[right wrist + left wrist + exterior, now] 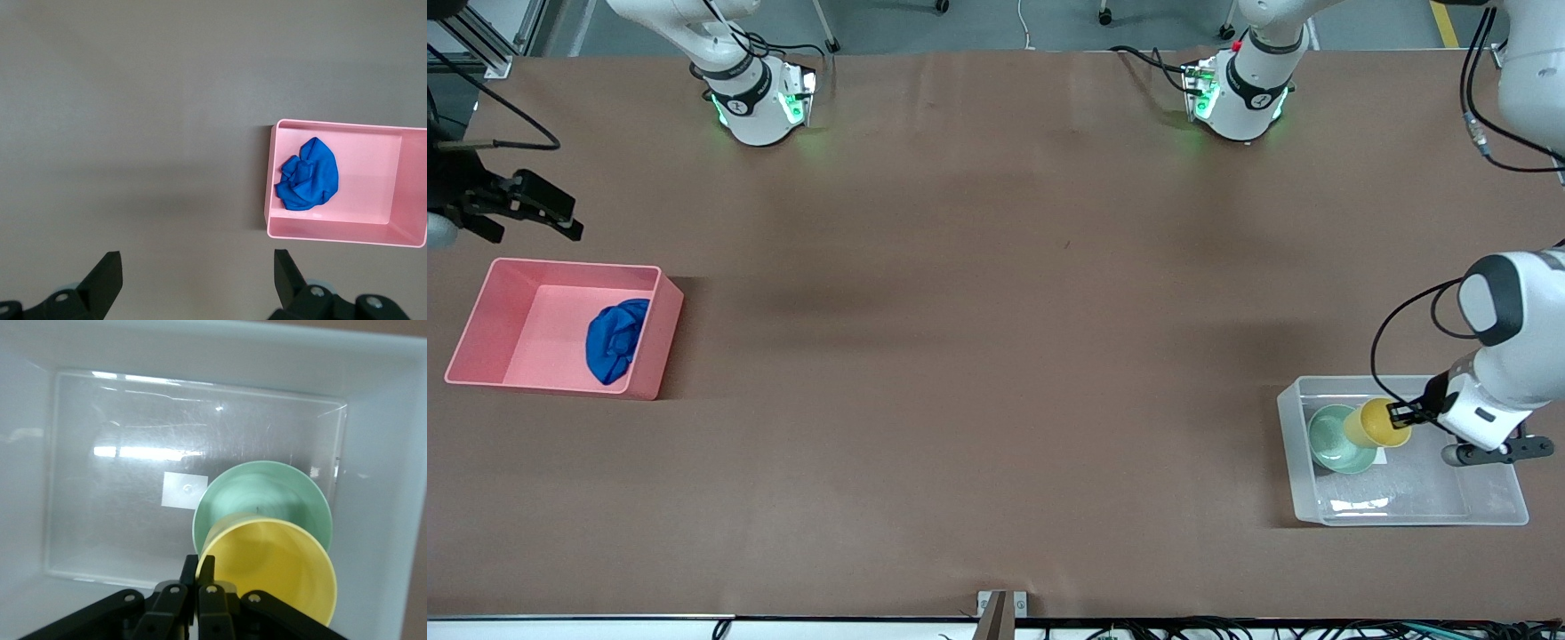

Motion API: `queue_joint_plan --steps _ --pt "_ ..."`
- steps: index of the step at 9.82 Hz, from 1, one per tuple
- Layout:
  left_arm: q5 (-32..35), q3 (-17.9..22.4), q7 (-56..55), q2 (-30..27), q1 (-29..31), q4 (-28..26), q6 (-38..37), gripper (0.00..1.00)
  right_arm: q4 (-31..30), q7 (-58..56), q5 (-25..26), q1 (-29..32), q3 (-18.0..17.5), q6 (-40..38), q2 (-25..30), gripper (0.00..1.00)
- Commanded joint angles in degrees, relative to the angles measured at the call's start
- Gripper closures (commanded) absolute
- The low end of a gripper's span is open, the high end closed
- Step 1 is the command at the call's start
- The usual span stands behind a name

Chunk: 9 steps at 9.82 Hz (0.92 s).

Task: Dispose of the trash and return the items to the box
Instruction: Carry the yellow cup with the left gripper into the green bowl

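My left gripper (1403,414) (202,568) is shut on the rim of the yellow cup (1375,423) (280,570), holding it over the clear box (1485,498) (120,420). Under the cup, the mint-green bowl (1336,437) (267,493) sits on the box's floor beside a white sticker (183,490). The trash, a blue cloth wad (616,339) (308,175), lies in the pink bin (489,316) (363,230) at the right arm's end of the table. My right gripper (547,211) (198,273) hangs open with nothing between its fingers, over bare table beside the bin.
Both arm bases (760,102) (1236,98) stand along the table edge farthest from the front camera. Brown table top (996,356) stretches between the pink bin and the clear box. A small metal bracket (1001,604) sits at the edge nearest that camera.
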<state>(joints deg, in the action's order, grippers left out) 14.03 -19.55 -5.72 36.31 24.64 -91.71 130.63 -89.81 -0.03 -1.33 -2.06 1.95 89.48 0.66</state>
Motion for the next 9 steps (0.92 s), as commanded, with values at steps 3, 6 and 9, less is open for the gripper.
queue_joint_plan --steps 3,6,9 --pt "0.8 -0.4 0.1 4.0 0.1 -0.1 2.4 0.69 2.4 0.4 -0.3 -0.1 0.3 -1.2 -2.2 0.00" --pt "0.8 -0.9 -0.3 1.4 0.0 0.4 2.0 0.00 1.7 0.3 -0.4 -0.1 0.5 -1.0 -2.1 0.00" --pt "0.8 -2.1 -0.6 -5.3 -1.6 0.6 -3.6 0.00 1.7 0.2 -0.4 0.0 0.4 -0.7 -2.2 0.00"
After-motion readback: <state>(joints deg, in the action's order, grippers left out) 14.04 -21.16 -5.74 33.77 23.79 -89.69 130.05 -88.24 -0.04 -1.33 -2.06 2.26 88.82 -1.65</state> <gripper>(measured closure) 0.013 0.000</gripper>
